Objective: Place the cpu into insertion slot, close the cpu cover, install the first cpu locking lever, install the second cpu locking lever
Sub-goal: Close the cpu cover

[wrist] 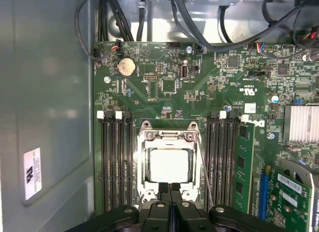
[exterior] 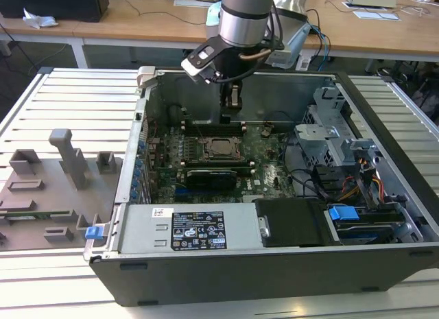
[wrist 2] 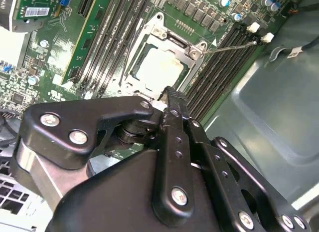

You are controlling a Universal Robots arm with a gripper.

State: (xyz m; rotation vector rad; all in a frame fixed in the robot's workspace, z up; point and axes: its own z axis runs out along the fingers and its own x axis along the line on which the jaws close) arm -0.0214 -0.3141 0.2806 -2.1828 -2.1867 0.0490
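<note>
The black gripper (wrist: 170, 187), fingers pressed together on nothing, sits at the edge of the square silver-rimmed insertion slot (wrist: 145, 126). There the pale silver-grey square cpu (wrist: 169, 165) lies seated, framed by the thin silvery windowed cpu cover (wrist: 193, 164).

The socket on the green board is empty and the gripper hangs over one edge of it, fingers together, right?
Not empty: the first wrist view shows the cpu lying in the insertion slot. The gripper does hang over one edge of it, fingers together.
</note>
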